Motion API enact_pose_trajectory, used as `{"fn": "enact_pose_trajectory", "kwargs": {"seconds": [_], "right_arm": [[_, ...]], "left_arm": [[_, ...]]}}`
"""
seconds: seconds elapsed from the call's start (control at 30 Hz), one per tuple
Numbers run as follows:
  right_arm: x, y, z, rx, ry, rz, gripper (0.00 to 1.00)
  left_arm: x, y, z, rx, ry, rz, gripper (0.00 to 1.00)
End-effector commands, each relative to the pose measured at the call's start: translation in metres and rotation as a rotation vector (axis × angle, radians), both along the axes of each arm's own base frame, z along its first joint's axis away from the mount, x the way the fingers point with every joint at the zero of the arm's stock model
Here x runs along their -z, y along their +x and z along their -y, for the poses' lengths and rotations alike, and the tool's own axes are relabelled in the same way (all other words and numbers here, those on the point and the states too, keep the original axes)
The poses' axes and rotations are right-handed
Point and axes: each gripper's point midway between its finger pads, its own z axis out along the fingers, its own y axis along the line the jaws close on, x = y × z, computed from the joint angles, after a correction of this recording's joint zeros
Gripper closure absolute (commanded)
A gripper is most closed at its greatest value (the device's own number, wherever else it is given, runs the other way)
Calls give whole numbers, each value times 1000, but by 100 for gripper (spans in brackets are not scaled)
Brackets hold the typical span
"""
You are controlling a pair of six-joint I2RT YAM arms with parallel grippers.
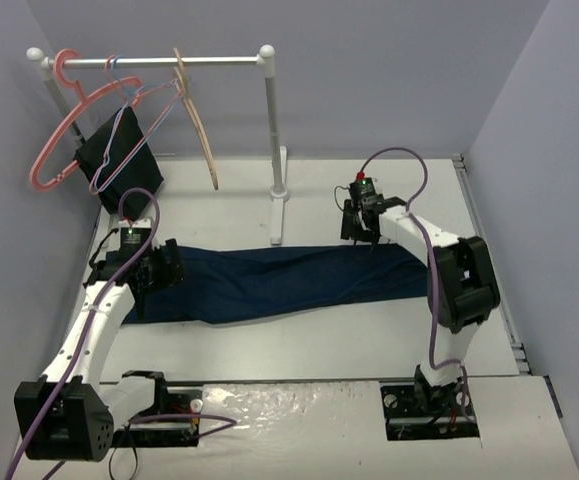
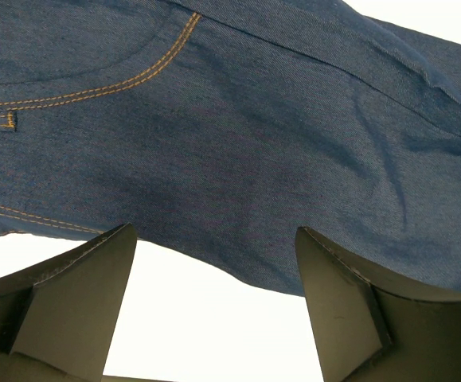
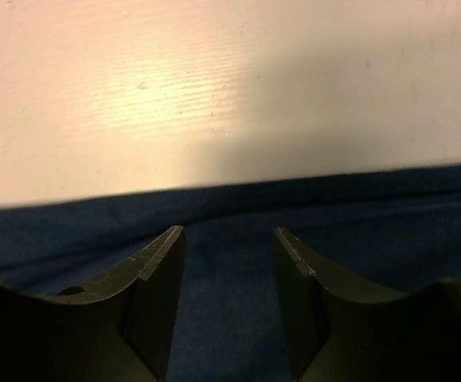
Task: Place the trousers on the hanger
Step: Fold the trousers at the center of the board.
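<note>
1. The trousers (image 1: 289, 280) lie flat across the middle of the counter (image 1: 319, 345), stretched from left to right.
2. Their waist end, with its orange stitching, is at the left, and the leg ends are at the right.
3. The left gripper (image 1: 164, 268) is down at the waist end.
4. Its wrist view shows the jaws spread wide and released. The near edge of the denim and bare counter show between the fingers (image 2: 79, 302).
5. The right gripper (image 1: 362, 238) points down at the far edge of the trousers, near the leg ends.
6. In its wrist view the jaws stand partly apart and released. The cloth lies flat in the gap, and the trousers' edge is just past the fingertips (image 3: 154, 263).
7. The hanger (image 1: 197, 115) hangs from the rail (image 1: 219, 60) at the back left, well apart from the trousers and seen nearly edge-on.
8. To its left on the same rail hang wire hangers (image 1: 164, 108) and a pink hanger (image 1: 54, 135), with a black cloth (image 1: 119, 160) below them.
9. The rail's right post (image 1: 272, 140) stands on the counter just behind the middle of the trousers.
</note>
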Motion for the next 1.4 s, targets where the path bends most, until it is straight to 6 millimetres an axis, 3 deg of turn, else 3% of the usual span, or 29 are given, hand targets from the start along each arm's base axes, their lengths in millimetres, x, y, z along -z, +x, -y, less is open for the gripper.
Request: {"fn": "enact_pose_trajectory", "kwargs": {"seconds": [0.0, 0.23, 0.43, 0.57, 0.7, 0.83, 1.0, 1.17, 1.37], "right_arm": [[-60, -17, 7, 9, 19, 144, 54], [-51, -59, 33, 63, 33, 123, 51], [-43, -78, 64, 146, 50, 111, 50], [-41, -86, 85, 212, 45, 115, 49], [-37, -90, 98, 264, 41, 110, 46], [-27, -91, 97, 268, 47, 75, 45], [-5, -90, 94, 273, 57, 30, 44], [22, -87, 81, 222, 71, -29, 44], [42, -70, 69, 174, 64, -54, 45]], "left_arm": [[-12, 15, 4, 14, -23, 55, 22], [-18, 32, 26, 9, -83, 72, 22], [-18, 54, 66, 46, -57, 83, 22], [10, 64, 84, -13, -76, 57, 22], [46, 69, 82, -115, -86, 4, 22], [69, 76, 77, -175, -68, -39, 22], [87, 79, 50, -289, -66, -83, 23], [96, 61, 15, -413, -63, -125, 23], [90, 42, -19, -542, -79, -109, 23]]}}
